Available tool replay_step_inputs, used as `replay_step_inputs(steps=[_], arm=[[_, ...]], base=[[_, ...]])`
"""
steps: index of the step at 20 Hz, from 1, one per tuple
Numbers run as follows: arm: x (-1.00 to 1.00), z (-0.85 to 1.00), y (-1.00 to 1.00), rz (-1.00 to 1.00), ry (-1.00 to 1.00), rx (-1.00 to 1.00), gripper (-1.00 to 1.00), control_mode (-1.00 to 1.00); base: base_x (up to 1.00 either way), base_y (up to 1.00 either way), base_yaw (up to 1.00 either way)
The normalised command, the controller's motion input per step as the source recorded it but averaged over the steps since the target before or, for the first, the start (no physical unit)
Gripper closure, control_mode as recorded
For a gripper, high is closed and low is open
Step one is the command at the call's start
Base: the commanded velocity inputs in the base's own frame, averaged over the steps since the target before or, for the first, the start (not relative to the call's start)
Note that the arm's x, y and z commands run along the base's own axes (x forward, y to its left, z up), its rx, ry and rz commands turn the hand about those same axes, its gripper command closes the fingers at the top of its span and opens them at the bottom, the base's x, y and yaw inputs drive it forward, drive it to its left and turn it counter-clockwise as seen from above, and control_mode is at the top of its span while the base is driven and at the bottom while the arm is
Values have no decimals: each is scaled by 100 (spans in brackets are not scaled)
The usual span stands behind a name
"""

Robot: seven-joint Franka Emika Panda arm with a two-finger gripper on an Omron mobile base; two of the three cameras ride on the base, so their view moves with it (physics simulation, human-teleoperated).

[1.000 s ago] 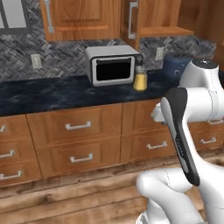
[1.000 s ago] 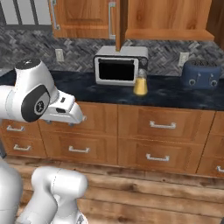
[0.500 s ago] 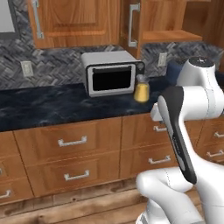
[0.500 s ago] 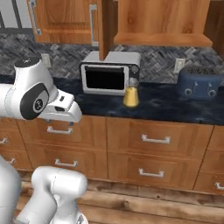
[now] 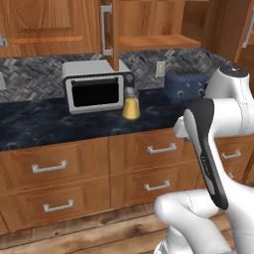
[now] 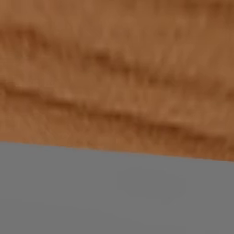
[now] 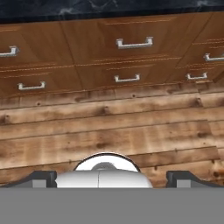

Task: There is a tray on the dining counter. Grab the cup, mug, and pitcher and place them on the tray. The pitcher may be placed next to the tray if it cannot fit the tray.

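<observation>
The pitcher [image 5: 131, 105], clear glass with an orange-yellow lower body, stands upright on the narrow black counter [image 5: 44, 124], just right of the microwave's front. My white arm [image 5: 206, 149] rises at the right, well short of the counter and apart from the pitcher. In the hand view my gripper [image 7: 112, 177] points down at the plank floor, open, its fingertips [image 7: 41, 178] far apart with nothing between them. The tray, cup, mug and dining counter are out of view.
A silver microwave [image 5: 94, 90] and a blue toaster [image 5: 186, 84] sit on the counter under wooden wall cabinets. Wooden drawer fronts [image 5: 149, 149] line its face. A brown wooden surface [image 6: 117, 68] sits very close to the right base camera.
The base has driven on, so the whole scene has shifted and the counter looks nearer. The right base view now faces wood close up. My gripper has stayed open.
</observation>
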Motion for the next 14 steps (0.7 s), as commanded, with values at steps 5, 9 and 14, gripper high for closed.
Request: replay_step_inputs(steps=[5, 9, 14], arm=[[0, 0, 0, 0, 0, 0, -100, 100], [0, 0, 0, 0, 0, 0, -100, 100], [0, 0, 0, 0, 0, 0, -100, 100]], base=[[67, -41, 0], [78, -13, 0], [86, -2, 4]])
